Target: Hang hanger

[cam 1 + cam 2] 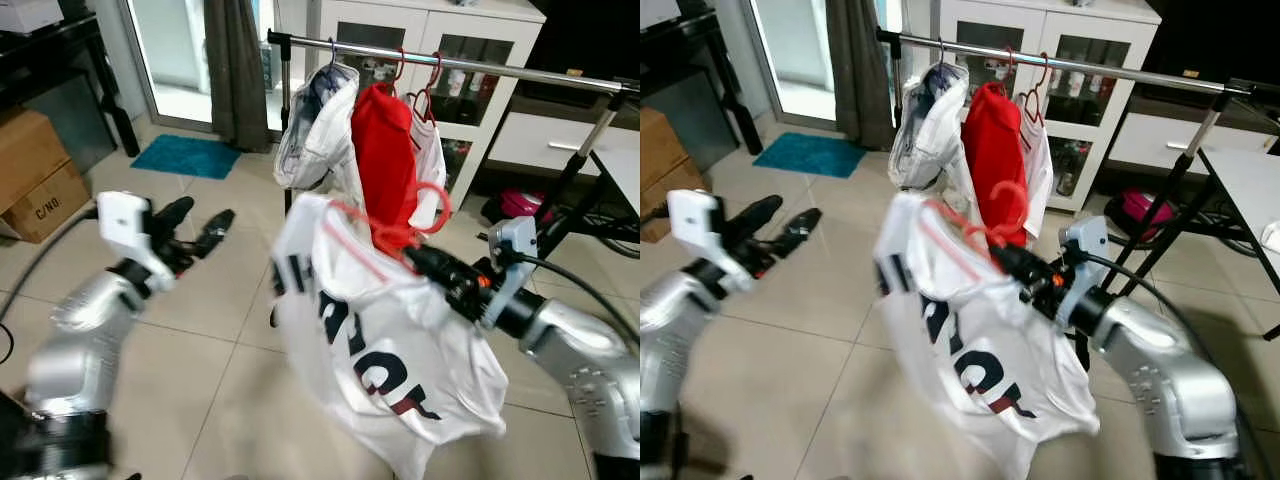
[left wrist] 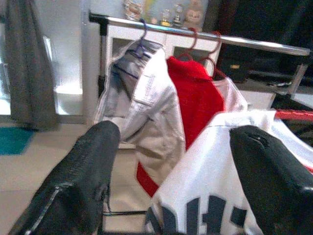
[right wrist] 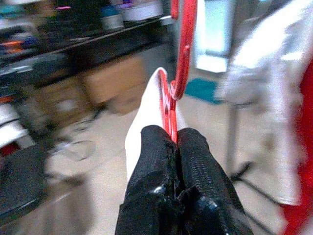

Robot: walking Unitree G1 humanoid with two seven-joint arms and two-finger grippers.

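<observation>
My right gripper [image 1: 418,256] is shut on a red plastic hanger [image 1: 408,222] that carries a white T-shirt [image 1: 375,350] with dark lettering. The shirt hangs in mid-air below and in front of the silver clothes rail [image 1: 450,62]. On that rail hang a white and grey shirt [image 1: 318,125], a red garment [image 1: 384,150] and a white garment behind it. In the right wrist view the fingers [image 3: 195,171] pinch the red hanger [image 3: 178,54] just under its hook. My left gripper [image 1: 198,228] is open, held out to the left of the shirt with nothing in it.
The rail stands on a black frame before a white glass-door cabinet [image 1: 440,40]. Cardboard boxes [image 1: 35,170] sit at the left, a teal mat [image 1: 190,155] by the glass door, a grey curtain [image 1: 235,60] behind. A white table edge [image 1: 620,170] lies at the right.
</observation>
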